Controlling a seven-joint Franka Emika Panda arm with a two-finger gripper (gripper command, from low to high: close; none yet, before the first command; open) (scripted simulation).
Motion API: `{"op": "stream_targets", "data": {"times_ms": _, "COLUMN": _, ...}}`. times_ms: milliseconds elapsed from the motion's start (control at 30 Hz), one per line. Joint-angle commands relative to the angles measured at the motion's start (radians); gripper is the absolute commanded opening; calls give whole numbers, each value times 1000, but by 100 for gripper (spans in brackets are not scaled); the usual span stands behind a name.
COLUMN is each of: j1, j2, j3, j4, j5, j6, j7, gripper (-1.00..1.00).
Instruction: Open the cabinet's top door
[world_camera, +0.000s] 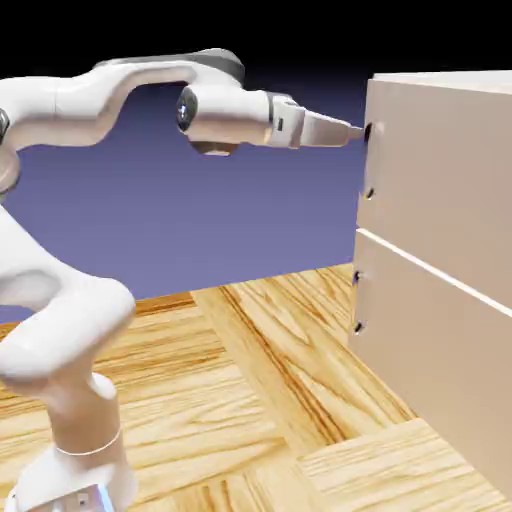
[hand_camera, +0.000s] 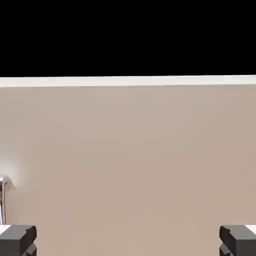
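Observation:
The beige cabinet (world_camera: 450, 85) stands at the exterior view's right, slightly lower than the arm. Its top door (world_camera: 440, 170) is the upper flat panel and lies flush, with a thin seam under it. The door's dark handle (world_camera: 369, 192) sits on the edge facing the arm. My gripper (world_camera: 353, 131) is level with the handle's upper end and almost touching the door's face. In the hand view the top door (hand_camera: 130, 160) fills the lower two thirds of the picture. The metallic handle (hand_camera: 3, 200) shows at the far left, outside my left fingertip (hand_camera: 17, 240). The gripper (hand_camera: 128, 242) is open with nothing between its fingers.
The lower panel (world_camera: 430, 350) carries its own dark handle (world_camera: 357, 300) on the same edge. The wooden floor (world_camera: 250, 400) stretches between the robot's base and the cabinet. The cabinet's pale top edge (hand_camera: 128, 81) runs across the hand view under black.

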Motion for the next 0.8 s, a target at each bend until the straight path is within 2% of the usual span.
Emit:
{"op": "stream_targets", "data": {"times_ms": 0, "j1": -19, "j2": -6, "j3": 20, "j4": 11, "j5": 44, "j6": -1, "j7": -29, "gripper": 0}}
{"op": "stream_targets", "data": {"times_ms": 667, "j1": -389, "j2": -132, "j3": 412, "j4": 238, "j5": 914, "j6": -21, "j7": -605, "gripper": 0}}
{"op": "stream_targets", "data": {"times_ms": 767, "j1": -443, "j2": -131, "j3": 452, "j4": 280, "j5": 952, "j6": -22, "j7": -629, "gripper": 0}}
